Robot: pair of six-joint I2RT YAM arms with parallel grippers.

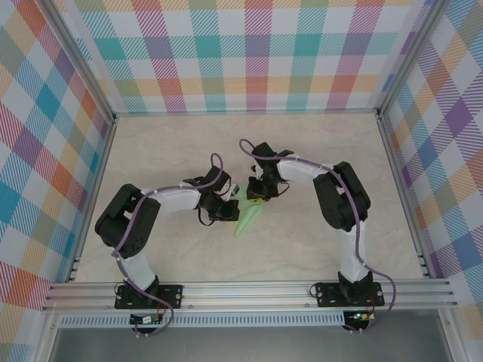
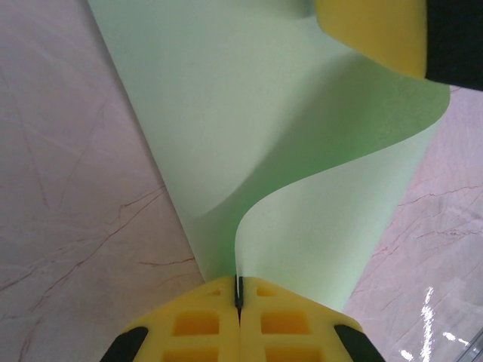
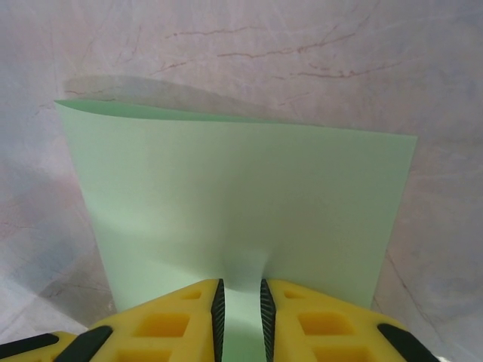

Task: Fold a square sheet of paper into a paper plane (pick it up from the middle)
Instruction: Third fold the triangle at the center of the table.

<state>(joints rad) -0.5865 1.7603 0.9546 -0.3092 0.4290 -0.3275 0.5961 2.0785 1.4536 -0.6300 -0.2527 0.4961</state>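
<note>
With the mint-green sheet of paper (image 2: 249,113) near the tabletop's (image 1: 166,151) centre, the left gripper (image 2: 238,290) clamped on its curling edge and the right gripper (image 3: 241,290) slightly apart around its upper-right edge, the left pinch should hold firm so the fold lines up.

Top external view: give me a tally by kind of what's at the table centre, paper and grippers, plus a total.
Green paper: 1, the square sheet of paper, curled
Grippers: 2, the left gripper and the right gripper
Total: 3
</note>
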